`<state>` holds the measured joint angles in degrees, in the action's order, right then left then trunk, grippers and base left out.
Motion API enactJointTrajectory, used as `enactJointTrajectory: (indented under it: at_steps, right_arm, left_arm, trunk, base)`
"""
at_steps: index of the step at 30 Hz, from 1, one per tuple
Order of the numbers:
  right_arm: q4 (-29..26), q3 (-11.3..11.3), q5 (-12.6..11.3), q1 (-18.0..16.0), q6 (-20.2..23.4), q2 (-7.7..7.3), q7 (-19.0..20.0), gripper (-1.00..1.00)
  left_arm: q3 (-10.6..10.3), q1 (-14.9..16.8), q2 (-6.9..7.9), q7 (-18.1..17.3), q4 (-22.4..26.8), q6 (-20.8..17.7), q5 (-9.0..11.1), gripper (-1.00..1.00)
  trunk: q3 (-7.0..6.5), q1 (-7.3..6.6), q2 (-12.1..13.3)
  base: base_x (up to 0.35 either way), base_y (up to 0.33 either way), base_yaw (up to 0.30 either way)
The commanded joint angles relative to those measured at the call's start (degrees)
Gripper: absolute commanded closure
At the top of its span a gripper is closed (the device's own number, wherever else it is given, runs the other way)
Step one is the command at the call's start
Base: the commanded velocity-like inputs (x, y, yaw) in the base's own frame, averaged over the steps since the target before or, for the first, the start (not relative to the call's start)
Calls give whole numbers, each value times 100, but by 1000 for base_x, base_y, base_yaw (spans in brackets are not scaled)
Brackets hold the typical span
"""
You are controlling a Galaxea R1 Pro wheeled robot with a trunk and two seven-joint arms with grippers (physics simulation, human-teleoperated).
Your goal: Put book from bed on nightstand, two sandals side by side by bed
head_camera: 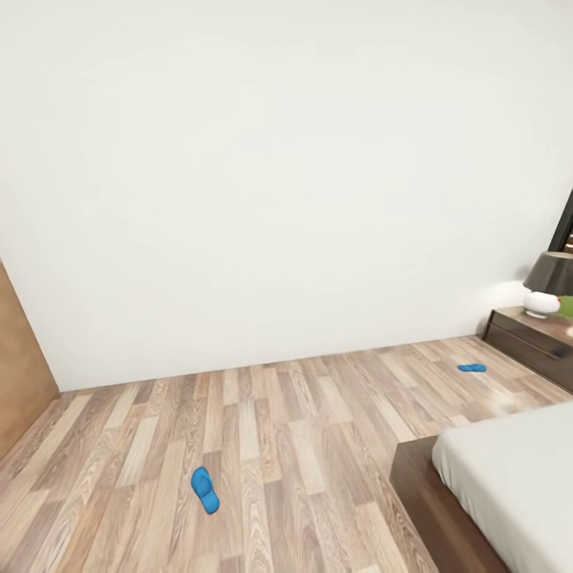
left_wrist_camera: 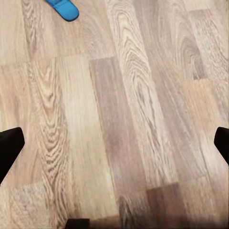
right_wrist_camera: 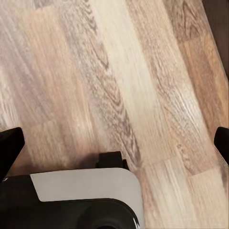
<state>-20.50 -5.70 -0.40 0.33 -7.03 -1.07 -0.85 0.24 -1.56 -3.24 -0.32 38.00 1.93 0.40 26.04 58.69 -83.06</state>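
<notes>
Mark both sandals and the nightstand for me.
Near sandal [head_camera: 204, 489], head view, middle of sole.
Far sandal [head_camera: 472, 368], head view, middle of sole.
Nightstand [head_camera: 532, 344], head view, drawer front.

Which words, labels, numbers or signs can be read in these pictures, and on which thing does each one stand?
None can be read.
The near sandal and the far sandal: plain blue, no print shows.
The nightstand, the lamp on it and the bed: no lettering.
The wall and the wood floor: bare of signs.
</notes>
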Motion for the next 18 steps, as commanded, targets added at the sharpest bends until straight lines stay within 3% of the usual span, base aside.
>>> enactJointTrajectory:
  at_steps: [1, 18]
  right_arm:
    - [-7, -11, -4, 2, -9, 2, -3, -100]
    - [-7, -11, -4, 2, -9, 2, -3, -100]
  left_arm:
    - [2, -2, -1, -3, 6, 9, 4, -100]
    - [2, -2, -1, -3, 6, 14, 4, -100]
  trunk:
    - [3, 4, -2]
    - [3, 4, -2]
  base:
    - [311, -81, 0]
    - [299, -92, 0]
